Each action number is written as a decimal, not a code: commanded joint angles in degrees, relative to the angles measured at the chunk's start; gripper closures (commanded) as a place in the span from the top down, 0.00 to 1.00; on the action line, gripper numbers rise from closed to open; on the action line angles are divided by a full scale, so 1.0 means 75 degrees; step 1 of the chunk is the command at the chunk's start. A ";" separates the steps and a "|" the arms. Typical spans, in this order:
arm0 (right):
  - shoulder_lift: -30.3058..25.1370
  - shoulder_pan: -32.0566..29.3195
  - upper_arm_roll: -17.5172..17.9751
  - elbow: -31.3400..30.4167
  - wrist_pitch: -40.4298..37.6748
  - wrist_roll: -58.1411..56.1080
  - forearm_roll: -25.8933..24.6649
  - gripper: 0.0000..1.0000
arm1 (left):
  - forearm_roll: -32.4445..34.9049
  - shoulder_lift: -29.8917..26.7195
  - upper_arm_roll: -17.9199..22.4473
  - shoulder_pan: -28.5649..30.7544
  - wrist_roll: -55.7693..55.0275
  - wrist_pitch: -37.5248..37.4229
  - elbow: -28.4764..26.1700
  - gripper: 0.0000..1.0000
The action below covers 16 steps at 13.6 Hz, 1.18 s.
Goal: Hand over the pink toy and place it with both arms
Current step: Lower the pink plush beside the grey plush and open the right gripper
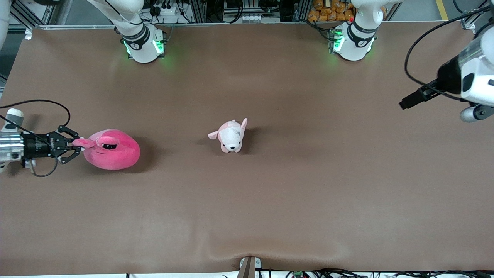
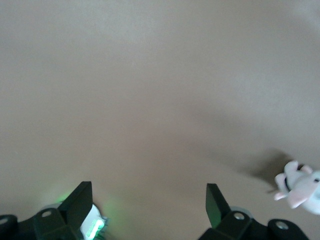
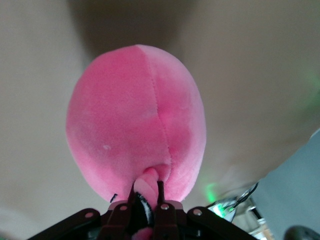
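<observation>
Two plushies on the brown table (image 1: 247, 216) here, so I'll use the small pale pink-and-white puppy plush (image 1: 230, 136) in the middle as the reference; the pink toy (image 1: 112, 150) sits well away from the puppy, toward the right arm's end of the table, about level with it and a touch nearer the front camera; it's held up off the tabletop by the right gripper, with its shadow right beside it; the right gripper (image 1: 76, 145) is right at the toy's end that points away from the puppy, fingers pinched together on one of the little ear-like flaps; in the right wrist view you can see the flap squeezed between the fingertips (image 3: 160, 192), with the toy's round body (image 3: 137, 120) bulging out just past them; the left gripper (image 2: 149, 202) is up in the air at the left arm's end of the table, well apart from the puppy, fingers spread wide with nothing between them, just waiting; its wrist view catches the puppy (image 2: 300, 191) off at the edge.
</observation>
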 commanded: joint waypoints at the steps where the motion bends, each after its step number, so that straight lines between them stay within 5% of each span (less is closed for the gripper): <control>1: 0.0444 -0.0618 0.0185 0.0018 -0.0013 -0.1313 -0.0264 0.00 | 0.0132 -0.0549 0.1117 -0.0851 0.0996 0.0110 -0.0623 1.00; 3: 0.0621 -0.0853 0.0184 0.0018 0.0173 -0.2114 -0.0498 0.00 | 0.0062 -0.0760 0.1976 -0.1545 0.1897 0.0111 -0.0892 1.00; 4: 0.0669 -0.0866 0.0173 0.0018 0.0232 -0.2302 -0.0662 0.10 | 0.0027 -0.0900 0.2130 -0.1663 0.2284 0.0146 -0.1138 1.00; 5: 0.0669 -0.0843 0.0184 0.0018 0.0233 -0.2606 -0.0977 0.66 | 0.0027 -0.1064 0.2166 -0.1839 0.2451 0.0262 -0.1372 1.00; 6: 0.0657 -0.0727 0.0185 0.0030 0.0209 -0.2806 -0.1444 1.00 | 0.0027 -0.1147 0.2167 -0.1898 0.2464 0.0426 -0.1548 1.00; 9: 0.0599 -0.0632 0.0243 0.0252 -0.0105 -0.3100 -0.1929 1.00 | 0.0050 -0.1685 0.2097 -0.1958 0.2464 0.1257 -0.2391 1.00; 16: 0.0529 0.0011 0.0501 0.2113 -0.0587 -0.3358 -0.1894 1.00 | 0.0155 -0.1828 0.2073 -0.1782 0.2803 0.1459 -0.2266 1.00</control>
